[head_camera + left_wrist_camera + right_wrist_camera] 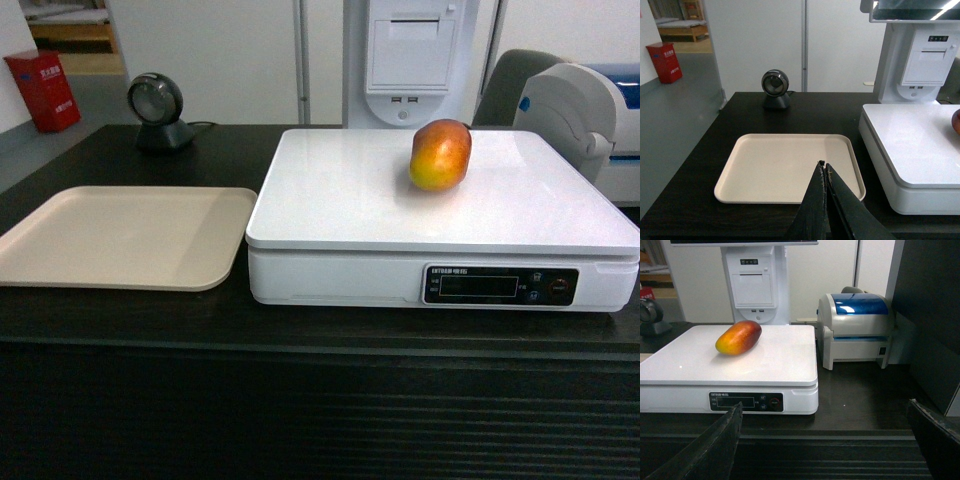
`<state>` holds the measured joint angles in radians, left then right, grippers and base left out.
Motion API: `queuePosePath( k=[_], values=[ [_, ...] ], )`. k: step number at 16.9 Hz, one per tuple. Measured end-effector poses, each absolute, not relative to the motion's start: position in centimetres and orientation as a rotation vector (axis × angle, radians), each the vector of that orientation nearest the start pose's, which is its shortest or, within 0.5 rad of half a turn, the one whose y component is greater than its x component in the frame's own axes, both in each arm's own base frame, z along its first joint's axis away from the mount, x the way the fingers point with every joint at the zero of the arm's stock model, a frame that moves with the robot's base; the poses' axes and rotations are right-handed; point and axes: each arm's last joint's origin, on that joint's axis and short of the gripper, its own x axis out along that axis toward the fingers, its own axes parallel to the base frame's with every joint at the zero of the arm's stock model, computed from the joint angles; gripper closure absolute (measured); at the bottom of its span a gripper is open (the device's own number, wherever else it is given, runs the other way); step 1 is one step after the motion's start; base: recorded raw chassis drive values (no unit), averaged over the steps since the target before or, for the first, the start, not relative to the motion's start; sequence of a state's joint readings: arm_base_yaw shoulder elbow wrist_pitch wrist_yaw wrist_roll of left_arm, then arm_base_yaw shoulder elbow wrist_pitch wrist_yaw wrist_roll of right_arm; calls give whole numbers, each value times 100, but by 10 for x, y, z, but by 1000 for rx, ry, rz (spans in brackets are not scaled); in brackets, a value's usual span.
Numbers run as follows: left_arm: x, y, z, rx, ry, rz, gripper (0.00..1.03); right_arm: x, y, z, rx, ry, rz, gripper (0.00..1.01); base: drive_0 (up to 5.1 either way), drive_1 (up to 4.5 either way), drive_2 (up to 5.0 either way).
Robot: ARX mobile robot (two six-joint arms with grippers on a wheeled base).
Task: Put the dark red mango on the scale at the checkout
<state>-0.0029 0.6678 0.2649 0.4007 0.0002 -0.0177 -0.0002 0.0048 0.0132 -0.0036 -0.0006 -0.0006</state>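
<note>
Head: dark red mango [440, 154] rests on scale [330, 195] platter, tabletop [120, 320] below; placing looks done. L wrist: left end effector [823, 168] together, over beige tray [775, 170]. R wrist: right end effector [825, 427] apart, empty (next: just stay clear).

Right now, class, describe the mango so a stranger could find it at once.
Start at the dark counter and find the white scale right of the beige tray. The mango lies alone on its platter, toward the back right. It is the only fruit there, dark red fading to orange-yellow.
</note>
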Motion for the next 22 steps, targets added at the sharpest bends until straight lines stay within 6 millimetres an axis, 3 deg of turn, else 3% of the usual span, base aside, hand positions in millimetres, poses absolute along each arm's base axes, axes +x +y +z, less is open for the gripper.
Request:
queuePosePath(
  k=[7,22],
  values=[
    [135,0,194,-15,4,-1,101,97,0,167,-1,-5,0,3,0,0,0],
    [112,0,170,-15,-14,-2,101,97,0,167,-1,-5,0,3,0,0,0]
  ],
)
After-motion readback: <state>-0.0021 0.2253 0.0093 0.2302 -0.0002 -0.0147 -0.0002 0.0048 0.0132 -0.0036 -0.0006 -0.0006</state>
